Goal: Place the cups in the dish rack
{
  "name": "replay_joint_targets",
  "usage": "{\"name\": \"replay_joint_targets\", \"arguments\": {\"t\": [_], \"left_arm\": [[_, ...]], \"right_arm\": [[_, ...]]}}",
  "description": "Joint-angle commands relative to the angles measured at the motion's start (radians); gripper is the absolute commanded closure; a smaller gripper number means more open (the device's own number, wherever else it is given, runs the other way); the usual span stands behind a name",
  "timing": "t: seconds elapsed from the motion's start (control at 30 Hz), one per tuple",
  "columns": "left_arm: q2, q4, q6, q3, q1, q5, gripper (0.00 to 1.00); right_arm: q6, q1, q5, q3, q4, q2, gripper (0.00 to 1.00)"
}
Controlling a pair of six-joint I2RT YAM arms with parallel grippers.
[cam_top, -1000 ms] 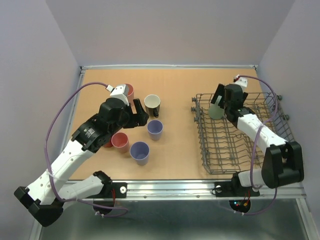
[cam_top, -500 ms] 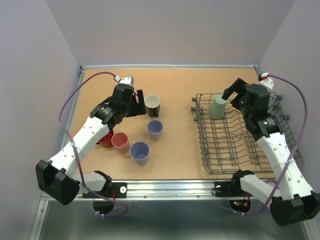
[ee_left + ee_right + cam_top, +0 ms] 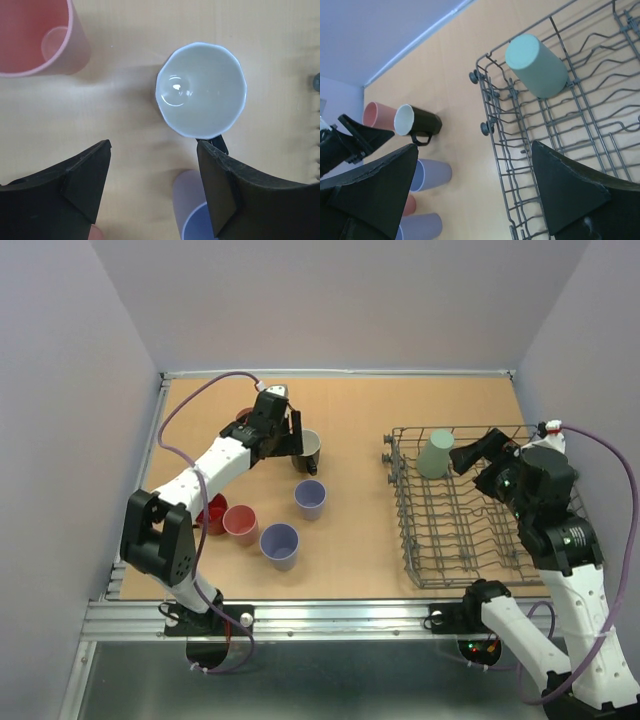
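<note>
Seven cups show in my overhead view, and only one is in the dish rack (image 3: 470, 530): the sage-green tumbler (image 3: 435, 453), tilted in the rack's far corner with its closed base up. My right gripper (image 3: 474, 452) hangs well above and back from it, fingers spread wide with nothing between them. On the right wrist camera the tumbler lies beyond the fingertips, in line with the right-hand one. My left gripper (image 3: 293, 432) is over the dark mug (image 3: 307, 450), its fingers wide apart and empty. On the left wrist camera I look straight down into the mug's cream inside. It sits just past the fingertips, nearer the right-hand finger, whose tip meets the mug's handle in the view; I cannot tell whether they touch. A pink tumbler (image 3: 35, 35) stands well beyond the left-hand finger, and a lavender tumbler (image 3: 192, 210) sits low beside the right-hand finger. The red mug (image 3: 212, 513), a second pink tumbler (image 3: 240, 524) and a second lavender tumbler (image 3: 280, 545) stand grouped on the wooden table (image 3: 360, 410), well behind the left fingers.
</note>
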Motion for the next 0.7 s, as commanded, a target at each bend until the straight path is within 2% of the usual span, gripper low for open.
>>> {"name": "replay_joint_targets", "arguments": {"t": [0.0,0.3,0.4,0.43,0.57,0.6,0.67], "left_arm": [[0.043,0.058,0.041,0.07,0.013,-0.018,0.2],[0.175,0.07,0.049,0.126,0.021,-0.009,0.3],[0.195,0.078,0.054,0.132,0.024,0.005,0.44],[0.201,0.078,0.054,0.133,0.025,0.011,0.53],[0.218,0.078,0.066,0.143,0.028,0.017,0.69],[0.222,0.075,0.069,0.15,0.03,0.023,0.75],[0.232,0.065,0.075,0.159,0.036,0.034,0.95]], "right_arm": [[-0.011,0.007,0.0,0.051,-0.081,0.006,0.0],[-0.026,0.006,0.012,0.069,-0.091,0.05,0.0],[-0.025,0.007,0.021,0.068,-0.091,0.053,0.0],[-0.022,0.006,0.024,0.065,-0.093,0.053,0.0],[-0.017,0.007,0.035,0.056,-0.09,0.052,0.0],[-0.016,0.006,0.038,0.051,-0.091,0.052,0.0],[-0.013,0.007,0.041,0.048,-0.088,0.052,0.0]]}}
